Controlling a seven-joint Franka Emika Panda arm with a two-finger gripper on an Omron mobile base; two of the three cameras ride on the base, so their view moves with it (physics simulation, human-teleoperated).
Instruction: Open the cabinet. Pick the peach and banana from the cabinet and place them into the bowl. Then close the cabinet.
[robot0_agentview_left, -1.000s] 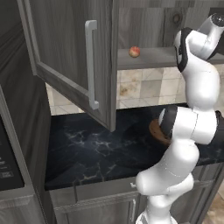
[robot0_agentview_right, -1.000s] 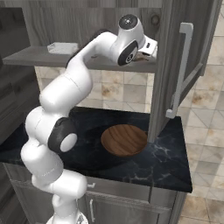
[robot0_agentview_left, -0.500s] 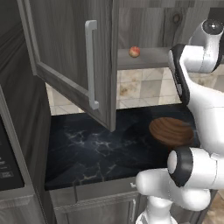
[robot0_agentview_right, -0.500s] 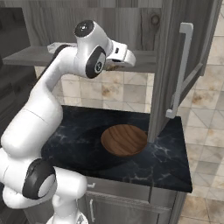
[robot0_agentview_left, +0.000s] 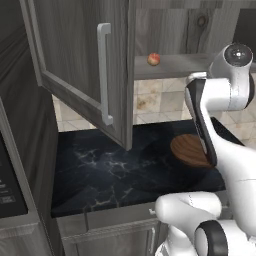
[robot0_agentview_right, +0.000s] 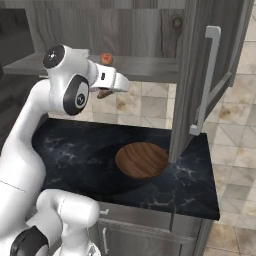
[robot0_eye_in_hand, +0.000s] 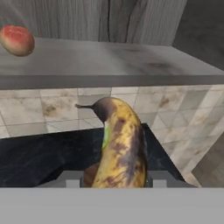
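My gripper (robot0_eye_in_hand: 116, 179) is shut on the banana (robot0_eye_in_hand: 120, 148), a yellow fruit with brown marks that stands up between the fingers. In the right base view the gripper (robot0_agentview_right: 107, 92) hangs just below and in front of the cabinet shelf (robot0_agentview_right: 145, 65), with the banana (robot0_agentview_right: 104, 93) a small dark shape under the hand. The peach (robot0_eye_in_hand: 16, 40) lies on the shelf (robot0_eye_in_hand: 109, 61), up and to the left of the hand; it is also seen from both sides (robot0_agentview_left: 153, 59) (robot0_agentview_right: 106, 58). The wooden bowl (robot0_agentview_right: 142, 160) sits on the dark counter below, right of the gripper. Both cabinet doors (robot0_agentview_left: 85, 65) (robot0_agentview_right: 210, 75) stand open.
The dark marble counter (robot0_agentview_left: 110, 170) runs under the cabinet, with a tiled wall (robot0_agentview_right: 145, 105) behind it. The open left door's lower corner (robot0_agentview_left: 125, 145) hangs low over the counter. My own arm (robot0_agentview_left: 215, 100) covers part of the bowl (robot0_agentview_left: 187, 150) in the left base view.
The hand has drawn back out of the cabinet with the banana, moving left and down in the right base view. The peach has stayed on the shelf.
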